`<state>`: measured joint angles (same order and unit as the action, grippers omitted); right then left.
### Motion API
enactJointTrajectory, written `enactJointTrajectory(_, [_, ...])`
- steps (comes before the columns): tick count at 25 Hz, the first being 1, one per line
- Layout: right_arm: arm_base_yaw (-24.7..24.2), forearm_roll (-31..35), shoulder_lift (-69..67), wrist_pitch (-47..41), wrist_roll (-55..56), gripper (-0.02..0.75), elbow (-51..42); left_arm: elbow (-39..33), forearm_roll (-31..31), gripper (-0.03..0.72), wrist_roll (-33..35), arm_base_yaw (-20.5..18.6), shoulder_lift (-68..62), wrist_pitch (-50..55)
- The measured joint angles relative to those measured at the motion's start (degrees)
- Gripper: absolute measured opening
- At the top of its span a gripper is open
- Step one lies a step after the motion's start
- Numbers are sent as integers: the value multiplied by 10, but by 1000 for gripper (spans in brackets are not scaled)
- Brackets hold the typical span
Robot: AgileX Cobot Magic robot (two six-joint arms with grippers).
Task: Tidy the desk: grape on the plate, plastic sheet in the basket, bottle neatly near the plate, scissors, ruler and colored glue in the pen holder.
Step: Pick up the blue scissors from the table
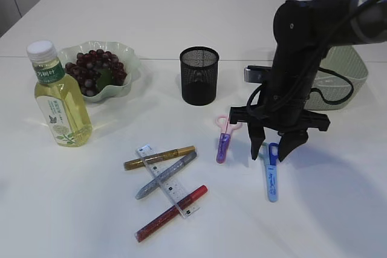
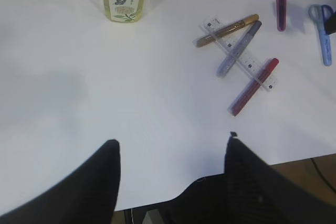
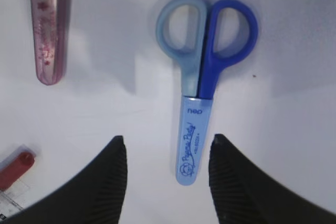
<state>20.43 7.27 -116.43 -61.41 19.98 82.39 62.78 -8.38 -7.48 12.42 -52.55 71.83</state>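
Observation:
My right gripper hangs open, fingers pointing down, over the blue scissors. In the right wrist view the sheathed blade tip of the blue scissors lies between the open fingers of that gripper, untouched. Pink scissors lie just to the left. A clear ruler lies crossed with gold, silver and red glue pens. The grapes sit on the green plate, with the bottle upright beside it. My left gripper is open over bare table. The plastic sheet is out of view.
The black mesh pen holder stands at the table's middle. A pale basket sits at the back right, partly hidden by the right arm. The table's front edge shows just below the left gripper in the left wrist view.

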Motion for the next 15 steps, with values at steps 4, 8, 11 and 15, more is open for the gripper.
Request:
enactJointTrajectory(4, [0,-20,-2,-18,0,405,6,0,1,458,0,0,0,0])
enactJointTrajectory(8, [0,-33,-2,-27,1,405,7,0,1,458,0,0,0,0])
enactJointTrajectory(11, [0,-30,-2,-27,2,405,7,0,1,458,0,0,0,0])
enactJointTrajectory(15, [0,-18,-13,-29,2,405,7,0,1,458,0,0,0,0])
